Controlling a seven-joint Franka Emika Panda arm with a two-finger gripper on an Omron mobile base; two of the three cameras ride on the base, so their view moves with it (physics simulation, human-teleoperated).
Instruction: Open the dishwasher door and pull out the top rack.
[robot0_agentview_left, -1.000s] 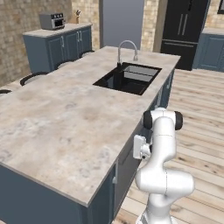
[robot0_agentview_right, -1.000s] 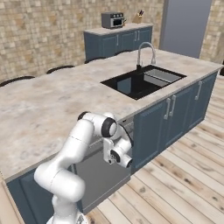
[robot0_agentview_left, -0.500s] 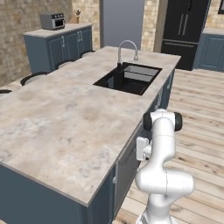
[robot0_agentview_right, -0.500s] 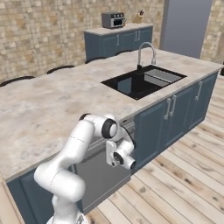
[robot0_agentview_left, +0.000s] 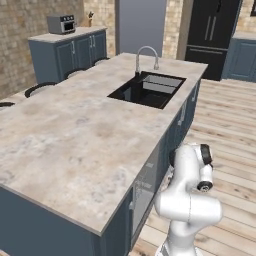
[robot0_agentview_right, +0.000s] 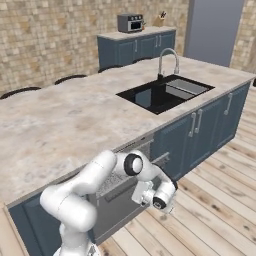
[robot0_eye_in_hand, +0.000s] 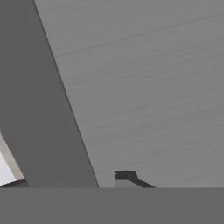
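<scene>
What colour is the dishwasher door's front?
The dishwasher door shows grey, lighter than the blue cabinet doors beside it; the right base view shows it best.

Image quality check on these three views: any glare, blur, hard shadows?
Left base view: flat, even light, no glare; countertop texture looks soft. Right base view: likewise shadowless; the dishwasher door stands ajar, its interior dim, with only faint rack wires to make out. Hand view: very close to a grey surface, faintly streaked, little detail; one dark fingertip at the bottom.

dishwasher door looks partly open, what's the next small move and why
Probably keep drawing the dishwasher door outward and down: it is tilted only slightly from the island front, the gripper sits at its upper edge, and the top rack cannot be reached yet.
</scene>
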